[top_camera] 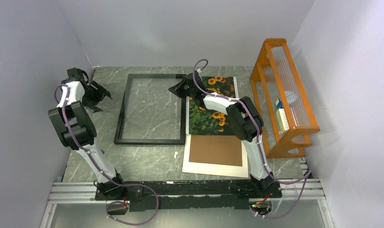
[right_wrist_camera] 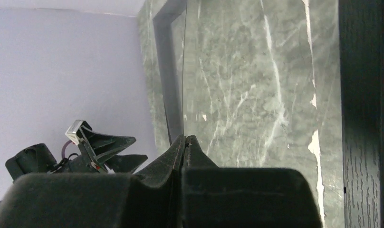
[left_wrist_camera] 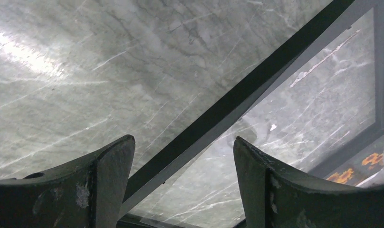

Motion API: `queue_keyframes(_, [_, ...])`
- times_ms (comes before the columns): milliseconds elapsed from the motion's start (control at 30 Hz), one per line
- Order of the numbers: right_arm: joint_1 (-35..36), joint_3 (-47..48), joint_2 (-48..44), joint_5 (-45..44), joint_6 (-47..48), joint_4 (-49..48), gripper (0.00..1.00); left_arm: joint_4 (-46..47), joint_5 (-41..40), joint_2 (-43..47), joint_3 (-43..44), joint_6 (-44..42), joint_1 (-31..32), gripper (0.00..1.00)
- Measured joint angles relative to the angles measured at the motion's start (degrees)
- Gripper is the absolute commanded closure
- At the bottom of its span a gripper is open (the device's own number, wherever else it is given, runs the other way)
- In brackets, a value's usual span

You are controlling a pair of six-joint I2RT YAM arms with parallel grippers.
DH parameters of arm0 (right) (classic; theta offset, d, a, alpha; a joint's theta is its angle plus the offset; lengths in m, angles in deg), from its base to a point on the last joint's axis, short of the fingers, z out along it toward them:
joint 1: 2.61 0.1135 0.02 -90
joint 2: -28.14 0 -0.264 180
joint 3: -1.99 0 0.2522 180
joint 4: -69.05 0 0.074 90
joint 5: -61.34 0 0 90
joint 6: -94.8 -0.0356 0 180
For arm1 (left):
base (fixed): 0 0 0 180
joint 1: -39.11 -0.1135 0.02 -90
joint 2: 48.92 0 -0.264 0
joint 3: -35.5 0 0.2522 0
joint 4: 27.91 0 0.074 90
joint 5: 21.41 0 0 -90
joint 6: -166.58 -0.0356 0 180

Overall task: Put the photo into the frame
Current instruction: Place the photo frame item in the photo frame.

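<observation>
Left gripper (top_camera: 103,101): fingers spread, just left of the frame (top_camera: 121,114).
Right gripper (top_camera: 173,89): fingers pressed together on a clear pane (left_wrist_camera: 299,118) at the frame's far right corner.
Photo (top_camera: 206,118): flat on the table, right of the frame, beneath the right arm.

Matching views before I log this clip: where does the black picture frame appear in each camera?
Top external: the frame lies centre-left, left of the photo.
Left wrist: one frame rail runs diagonally, lower left to upper right.
Right wrist: frame rails at right edge and upper middle; right claw pinches a clear sheet.
Shared landmark: the left claw, visible in all three.
</observation>
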State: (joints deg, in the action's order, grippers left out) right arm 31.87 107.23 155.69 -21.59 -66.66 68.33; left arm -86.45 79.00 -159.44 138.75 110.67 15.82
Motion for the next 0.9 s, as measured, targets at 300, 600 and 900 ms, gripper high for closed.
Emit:
queue_keyframes(300, [-0.3,-1.0,-0.2,1.5,-4.2,-1.2,0.57,1.2,2.9,-2.4,2.7,-0.4,-0.2,0.2])
queue_keyframes(600, [-0.4,-6.0,-0.2,5.5,-5.5,-4.4,0.82,2.6,8.0,-6.6,4.6,-1.8,-0.3,0.21])
queue_keyframes(900, [-0.4,-13.9,-0.8,8.4,-4.1,-9.6,1.0,7.9,16.7,-7.6,4.5,-5.2,-0.4,0.21])
